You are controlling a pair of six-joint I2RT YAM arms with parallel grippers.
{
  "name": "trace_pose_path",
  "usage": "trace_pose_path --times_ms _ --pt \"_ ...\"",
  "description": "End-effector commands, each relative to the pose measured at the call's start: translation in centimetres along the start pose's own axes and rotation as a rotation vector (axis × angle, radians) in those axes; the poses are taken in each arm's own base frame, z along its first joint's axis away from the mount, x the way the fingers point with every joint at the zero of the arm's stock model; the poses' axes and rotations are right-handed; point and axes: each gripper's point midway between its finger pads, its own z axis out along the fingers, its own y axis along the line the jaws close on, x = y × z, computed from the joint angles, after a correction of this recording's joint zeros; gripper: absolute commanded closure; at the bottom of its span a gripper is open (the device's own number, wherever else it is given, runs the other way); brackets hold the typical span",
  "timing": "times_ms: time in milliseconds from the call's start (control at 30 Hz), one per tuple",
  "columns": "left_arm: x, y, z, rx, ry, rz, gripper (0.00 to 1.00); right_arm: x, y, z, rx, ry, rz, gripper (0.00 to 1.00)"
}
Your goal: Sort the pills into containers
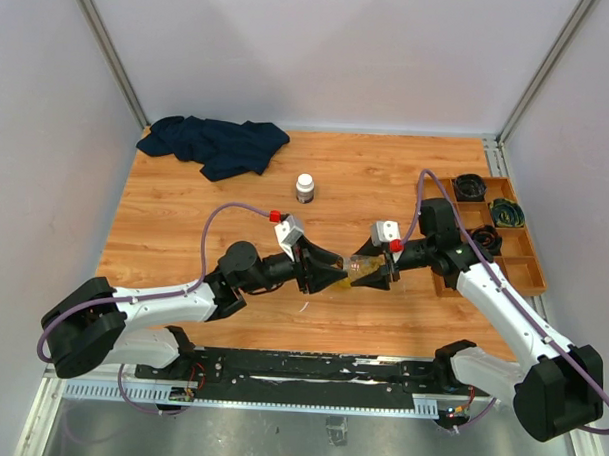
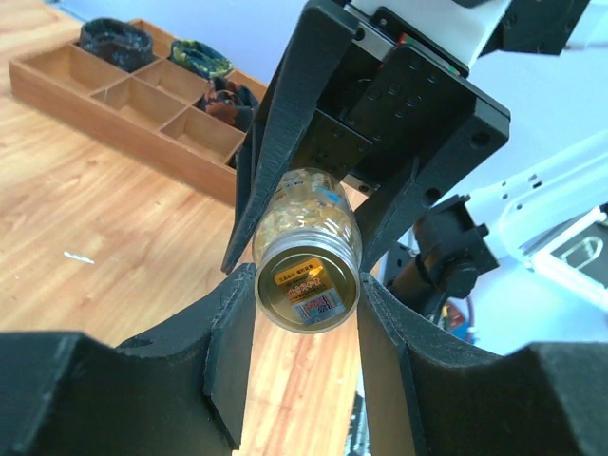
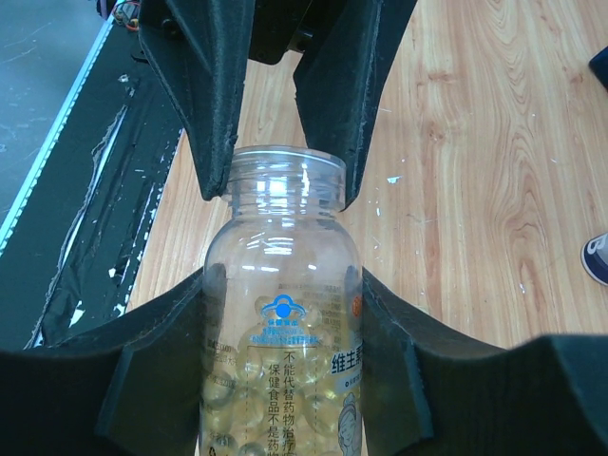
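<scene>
gripping the pill bottle (image 3: 285,332) by its body, the right gripper (image 1: 371,273) steadies it sideways while the left gripper (image 1: 341,276) pinches its neck, probably for opening.

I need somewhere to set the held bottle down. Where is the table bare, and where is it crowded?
Bare wood lies between the dark cloth and the left arm, and between the white-capped bottle and the wooden tray. The centre is crowded: the left gripper and right gripper meet on the pill bottle. The tray's far compartments are filled.
</scene>
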Motion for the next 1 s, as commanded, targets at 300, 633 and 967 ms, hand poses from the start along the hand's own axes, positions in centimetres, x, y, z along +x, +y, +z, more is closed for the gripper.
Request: trace_pose_path --times_ms 300,633,967 --pt "-4.1 0.5 0.0 -0.203 -0.171 -0.35 0.94 -0.7 -0.2 -0.1 -0.006 -0.016 -0.022 0.99" --pt "-5.0 -0.2 0.3 -0.205 -0.18 -0.502 0.9 -0.5 -0.2 -0.1 -0.006 -0.013 -0.019 0.99" --pt "-5.5 -0.4 0.5 -0.201 -0.181 -0.517 0.71 -0.6 -0.2 -0.1 -0.005 -0.014 -0.021 1.0"
